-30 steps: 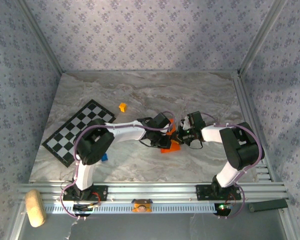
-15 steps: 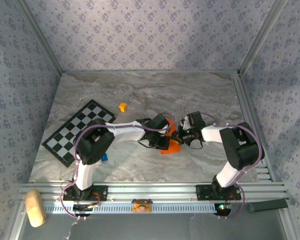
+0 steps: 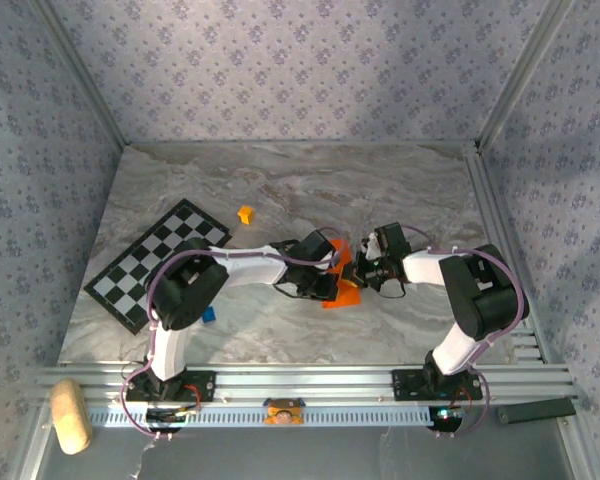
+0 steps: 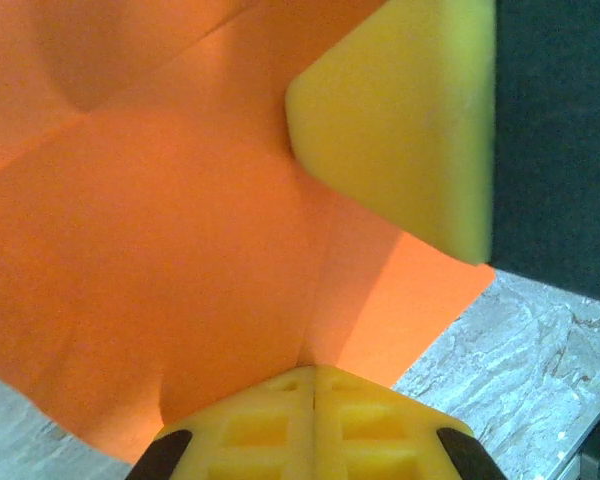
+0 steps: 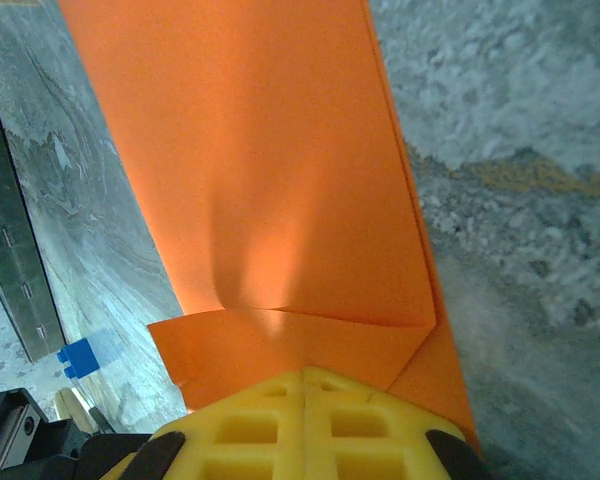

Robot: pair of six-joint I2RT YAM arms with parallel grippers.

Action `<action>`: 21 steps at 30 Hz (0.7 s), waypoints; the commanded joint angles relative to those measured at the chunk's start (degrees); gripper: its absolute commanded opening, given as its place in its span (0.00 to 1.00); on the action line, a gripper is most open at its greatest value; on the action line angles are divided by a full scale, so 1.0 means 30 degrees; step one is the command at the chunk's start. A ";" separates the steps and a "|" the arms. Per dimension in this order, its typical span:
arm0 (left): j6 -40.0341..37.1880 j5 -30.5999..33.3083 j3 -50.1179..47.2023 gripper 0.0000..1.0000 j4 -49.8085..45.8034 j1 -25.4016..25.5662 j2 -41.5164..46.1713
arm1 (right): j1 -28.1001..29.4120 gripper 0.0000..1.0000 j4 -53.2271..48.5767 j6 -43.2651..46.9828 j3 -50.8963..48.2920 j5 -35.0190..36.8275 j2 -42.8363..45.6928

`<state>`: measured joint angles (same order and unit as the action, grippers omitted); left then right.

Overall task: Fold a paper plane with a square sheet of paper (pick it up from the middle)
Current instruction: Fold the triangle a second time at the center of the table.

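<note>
A small blue cube (image 3: 209, 314) is sitting on the marble desk (image 3: 400, 190), to the near left of the creased orange paper sheet (image 3: 346, 296) lying mid-desk. The left gripper (image 4: 315, 375) is clamping that sheet's left part, jaws pressed together on it, and the right gripper (image 5: 302, 375) is pinching its right part likewise. A checkered board (image 3: 140, 275) is lying further left of the sheet, and a yellow-orange cube (image 3: 245, 214) is resting just past the board's far right corner.

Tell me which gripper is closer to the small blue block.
Left. The left gripper, shut on the orange paper, is right of the blue block; the right gripper grips the paper farther right.
</note>
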<state>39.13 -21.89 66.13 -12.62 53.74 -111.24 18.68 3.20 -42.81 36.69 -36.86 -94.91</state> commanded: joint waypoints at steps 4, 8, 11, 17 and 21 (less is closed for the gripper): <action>0.0455 0.0196 -0.1282 0.04 -0.0148 -0.0002 0.0353 | -0.0308 0.00 -0.1850 0.0456 -0.0502 0.2151 -0.0850; 0.0881 -0.0092 -0.1845 0.04 0.0458 -0.0011 0.0513 | -0.0319 0.00 -0.1871 0.0498 -0.0485 0.2215 -0.1039; 0.1237 -0.0145 -0.2369 0.04 0.0829 -0.0011 0.0733 | -0.0335 0.00 -0.1916 0.0540 -0.0512 0.2267 -0.1047; 0.1504 -0.0233 -0.3218 0.05 0.1160 -0.0006 0.1220 | -0.0340 0.00 -0.2029 0.0626 -0.0485 0.2361 -0.1008; 0.1536 -0.0264 -0.3676 0.06 0.1131 -0.0009 0.1553 | -0.0337 0.00 -0.2067 0.0640 -0.0505 0.2389 -0.0983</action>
<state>43.20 -22.09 57.89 -2.68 53.63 -107.61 18.52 3.16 -42.37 36.69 -37.08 -95.09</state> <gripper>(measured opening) 0.059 0.052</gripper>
